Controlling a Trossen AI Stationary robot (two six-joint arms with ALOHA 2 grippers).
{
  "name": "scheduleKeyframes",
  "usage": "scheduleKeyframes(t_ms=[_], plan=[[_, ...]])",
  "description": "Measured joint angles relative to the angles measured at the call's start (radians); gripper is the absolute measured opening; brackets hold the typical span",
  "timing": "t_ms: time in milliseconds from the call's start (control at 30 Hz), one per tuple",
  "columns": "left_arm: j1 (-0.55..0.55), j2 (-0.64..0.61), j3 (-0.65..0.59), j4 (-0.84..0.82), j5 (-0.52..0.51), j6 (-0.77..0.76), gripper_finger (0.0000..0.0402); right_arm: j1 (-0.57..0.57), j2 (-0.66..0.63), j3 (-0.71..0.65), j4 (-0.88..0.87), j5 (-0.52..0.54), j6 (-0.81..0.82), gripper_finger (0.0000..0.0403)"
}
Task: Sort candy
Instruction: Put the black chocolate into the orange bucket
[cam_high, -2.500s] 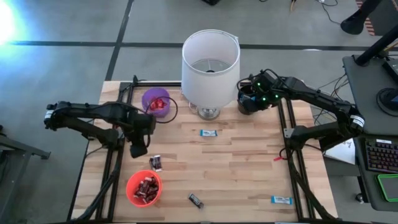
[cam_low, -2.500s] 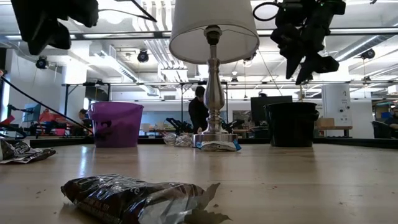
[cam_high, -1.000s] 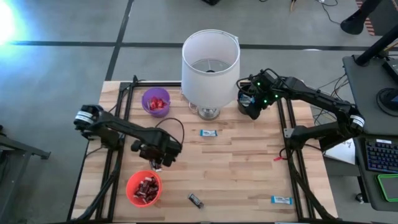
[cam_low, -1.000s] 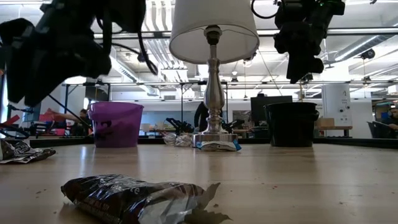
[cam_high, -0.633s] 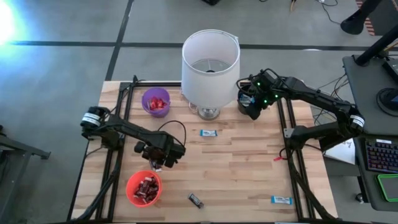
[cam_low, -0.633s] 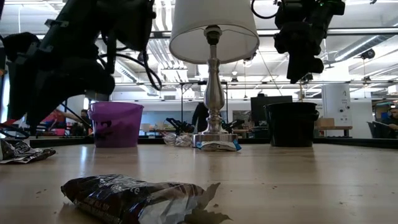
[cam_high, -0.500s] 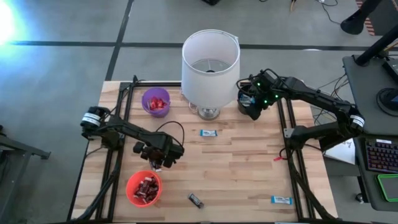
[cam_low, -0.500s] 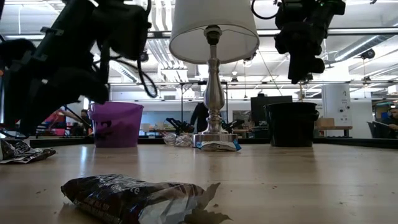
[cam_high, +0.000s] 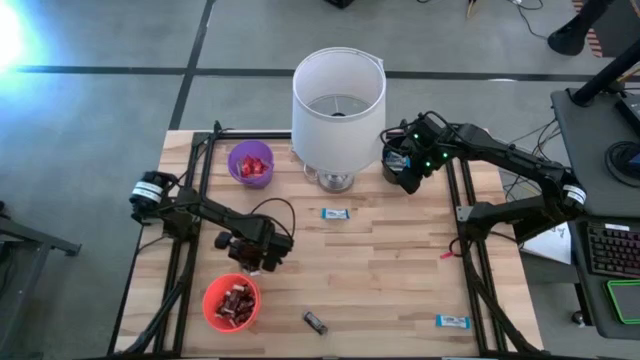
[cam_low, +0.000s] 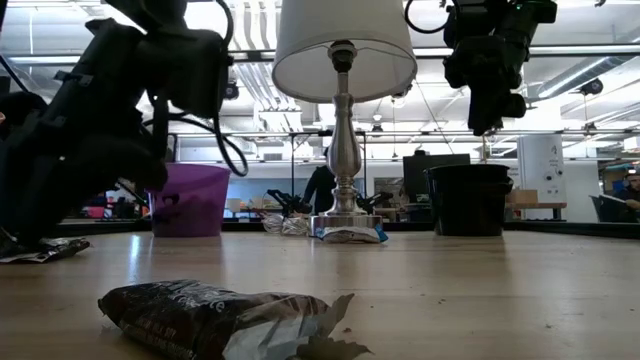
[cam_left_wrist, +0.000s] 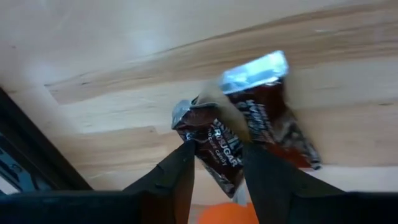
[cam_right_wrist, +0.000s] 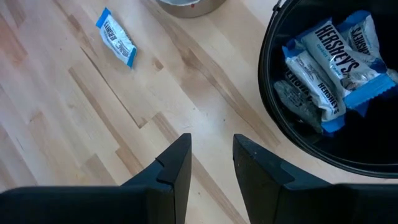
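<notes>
Two dark brown candy bars lie side by side on the table just beyond the red cup (cam_high: 232, 303). My left gripper (cam_left_wrist: 217, 148) is open and low over them, one finger on either side of the nearer-left brown bar (cam_left_wrist: 208, 127); the other bar (cam_left_wrist: 270, 118) lies beside it. My right gripper (cam_right_wrist: 211, 146) hovers open and empty beside the black cup (cam_right_wrist: 266, 81), which holds blue-and-white bars (cam_right_wrist: 323, 68). Loose blue-and-white bars lie at the table's middle (cam_high: 335, 213) and near right (cam_high: 452, 321). A dark bar (cam_high: 315, 322) lies near the front edge. My left gripper comes down from above with its fingers (cam_left_wrist: 183, 168) astride the brown bar's middle, across its length. The bar lies flat on the table. Whether the fingers touch the wrapper, I cannot tell.
A lamp (cam_high: 338, 100) with a wide white shade stands at the far middle, its base (cam_low: 345, 225) between the purple cup (cam_high: 250, 165), which holds red bars, and the black cup (cam_low: 470, 200). Bare wood (cam_high: 400, 270) lies at the middle and right.
My left gripper has come down toward the two brown bars beyond the red cup, sinking from well above the table almost to its surface, and now stands astride one bar. The bars have not moved.
</notes>
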Motion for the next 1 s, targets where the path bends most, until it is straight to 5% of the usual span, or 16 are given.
scheduleKeyframes(t_ms=[433,1000], plan=[[0.000,-0.002,-0.041,0.044,0.016,0.038,0.0007,0.000,0.000,0.000,0.001,0.000,-0.003,0.0107],[-0.008,-0.019,0.060,-0.051,-0.026,0.165,0.0000,0.000,0.000,0.000,0.003,0.002,-0.011,0.0107]])
